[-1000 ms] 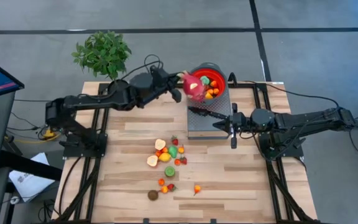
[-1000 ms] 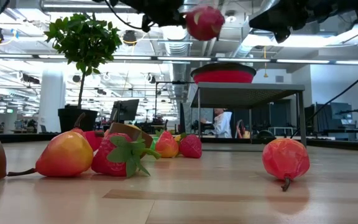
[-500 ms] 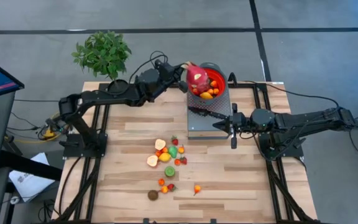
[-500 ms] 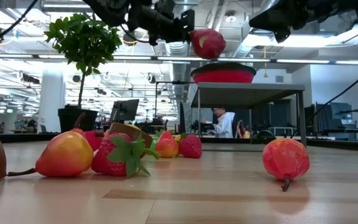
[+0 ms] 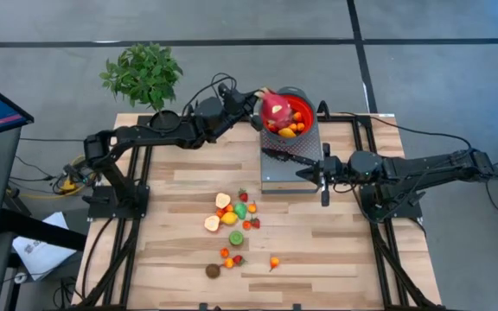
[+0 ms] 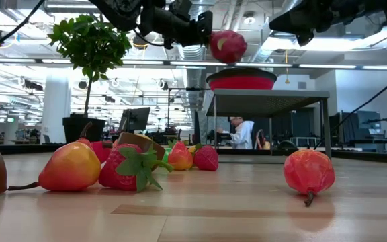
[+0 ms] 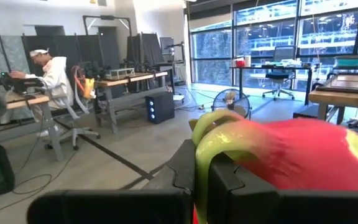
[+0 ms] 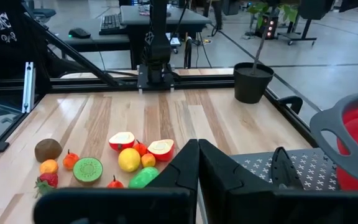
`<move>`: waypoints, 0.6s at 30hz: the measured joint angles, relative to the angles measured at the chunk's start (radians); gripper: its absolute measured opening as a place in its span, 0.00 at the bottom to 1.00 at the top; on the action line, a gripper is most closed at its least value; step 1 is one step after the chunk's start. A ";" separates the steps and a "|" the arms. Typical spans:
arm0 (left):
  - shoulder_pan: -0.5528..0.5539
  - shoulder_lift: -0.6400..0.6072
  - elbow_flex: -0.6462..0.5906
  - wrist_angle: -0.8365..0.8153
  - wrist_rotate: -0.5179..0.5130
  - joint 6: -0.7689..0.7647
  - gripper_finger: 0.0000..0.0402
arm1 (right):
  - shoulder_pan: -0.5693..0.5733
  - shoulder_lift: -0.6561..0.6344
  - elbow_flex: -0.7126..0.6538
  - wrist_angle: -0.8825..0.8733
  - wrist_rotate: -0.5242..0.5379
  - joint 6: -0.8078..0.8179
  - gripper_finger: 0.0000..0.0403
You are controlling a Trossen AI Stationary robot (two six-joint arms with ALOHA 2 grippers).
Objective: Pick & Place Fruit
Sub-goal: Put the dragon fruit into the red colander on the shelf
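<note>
We see the left hand (image 5: 256,111) clamped on the pink-red dragon fruit (image 5: 274,110), holding it in the air over the left side of the red bowl (image 5: 302,110) at the far side of the bench (image 5: 335,250). In the low view the dragon fruit (image 6: 228,46) hangs just above the bowl (image 6: 241,80), not touching it, with the left hand (image 6: 205,37) gripping it from the side. From the left wrist camera we look past dark fingers (image 7: 225,180) pinched shut on the fruit's curling green tips to its red skin.

The bowl sits on a raised grey perforated platform (image 5: 290,168), and small orange and green fruits (image 5: 290,130) lie inside it. A black-handled knife (image 5: 288,157) lies on the platform in front of the bowl.

The right hand (image 5: 324,180) waits beside the platform's near right corner, its fingers pinched together on nothing, as the right wrist view shows (image 8: 197,163).

Most of the small toy fruits (image 5: 233,214) lie scattered in the middle of the bench: cut halves, a yellow one, green ones, strawberries. A brown fruit (image 5: 213,270) and a lone orange-red piece (image 5: 274,262) sit nearer the front edge. A potted plant (image 5: 143,74) stands at the far left corner.
</note>
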 joint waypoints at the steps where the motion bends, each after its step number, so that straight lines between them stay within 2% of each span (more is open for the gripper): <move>1: 0.000 0.002 0.000 0.004 0.000 0.000 0.00 | 0.000 0.000 0.000 0.000 0.000 0.000 0.01; 9: 0.015 0.052 0.000 0.088 -0.001 -0.016 0.00 | 0.000 0.000 0.000 0.000 0.000 -0.021 0.01; 18: 0.034 0.066 0.000 0.091 -0.001 -0.016 0.01 | 0.000 0.000 0.000 0.001 0.000 -0.020 0.01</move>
